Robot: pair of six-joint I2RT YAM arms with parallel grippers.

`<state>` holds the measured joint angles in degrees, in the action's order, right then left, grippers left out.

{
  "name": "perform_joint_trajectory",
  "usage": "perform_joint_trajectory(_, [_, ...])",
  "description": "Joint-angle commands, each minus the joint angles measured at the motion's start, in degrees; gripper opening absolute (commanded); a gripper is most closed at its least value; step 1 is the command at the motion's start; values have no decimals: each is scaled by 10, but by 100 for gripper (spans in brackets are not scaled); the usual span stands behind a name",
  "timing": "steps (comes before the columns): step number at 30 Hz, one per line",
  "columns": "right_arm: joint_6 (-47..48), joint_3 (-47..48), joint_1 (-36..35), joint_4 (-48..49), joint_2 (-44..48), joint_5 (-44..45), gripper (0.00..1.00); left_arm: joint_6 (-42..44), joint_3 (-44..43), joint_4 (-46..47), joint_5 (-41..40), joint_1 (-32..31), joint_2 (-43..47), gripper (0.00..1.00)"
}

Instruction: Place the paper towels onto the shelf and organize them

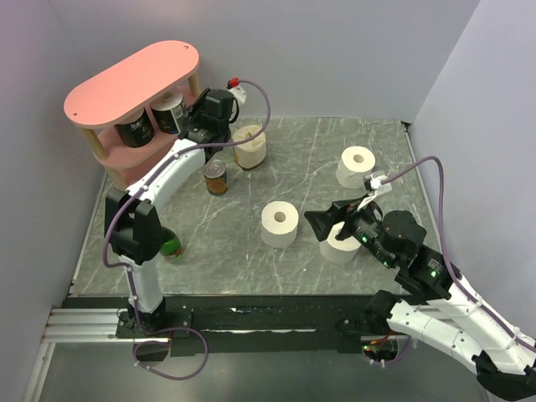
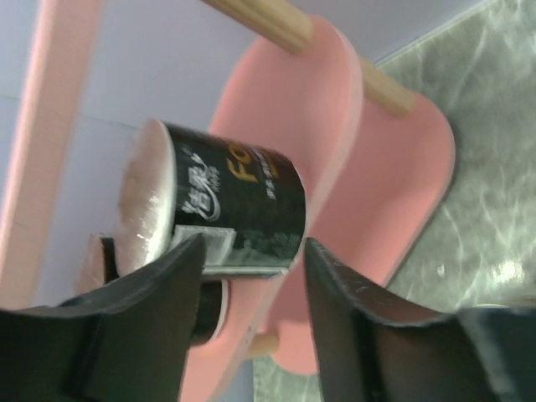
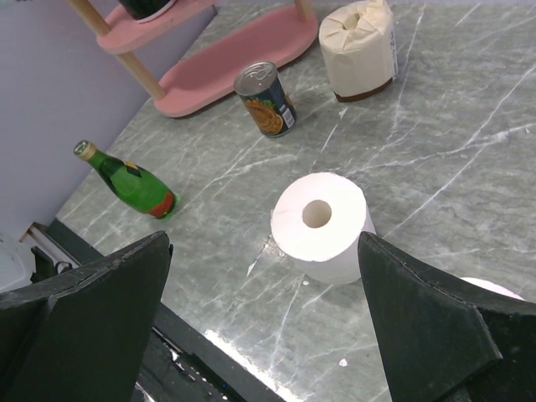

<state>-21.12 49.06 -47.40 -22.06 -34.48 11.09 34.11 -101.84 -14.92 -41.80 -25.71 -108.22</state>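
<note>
- Grey marbled table (image 1: 318,146), lavender walls all round, two arms out over it.
- On the right gripper (image 3: 262,241), the fingers (image 3: 100,310) are spread as wide as they go, with nothing between them and nothing held.
- Straight ahead, just beyond those tips, stands a white roll (image 3: 322,226) of paper towel. It's on end with the hollow core pointing up, so its long axis is vertical and its round wall faces the pads.
- From above, that roll sits to the left of the right gripper, on the side of the pink shelf (image 1: 134,79). The right arm is clearly the nearer one, so I'd call this its pick.
- Then a second roll (image 1: 342,249) lies right under the right wrist, partly hidden, and a third roll (image 1: 358,165) stands farther back on the right, apart from both.
- Over to the left gripper (image 2: 253,251): jaws parted, poked in at the shelf's middle board, a dark-wrapped paper roll (image 2: 226,201) showing through the gap. Whether the tips touch it I cannot tell, but nothing looks clamped.
- Near that arm a tan wrapped roll (image 1: 249,146) stands upright, close to a tin can (image 1: 216,177), and a green bottle (image 3: 134,186) stands upright at the left edge.
- That pink shelf sits in the far left corner, well apart from the three white rolls, and by my reading none of them is on it yet.
</note>
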Motion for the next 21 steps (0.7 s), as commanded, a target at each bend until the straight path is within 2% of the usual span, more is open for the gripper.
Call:
perform_joint_trajectory(1, [1,27,-3,9,20,-6,99,-44,11,-29,-3,14,28,53])
perform_joint_trajectory(4, [6,28,-4,12,30,3,99,-41,8,-26,-5,18,21,53])
perform_joint_trajectory(10, [14,26,-4,28,32,8,100,3,-24,11,-57,29,-22,52])
perform_joint_trajectory(21, [28,39,-3,33,11,11,100,26,-78,17,-33,53,-73,54])
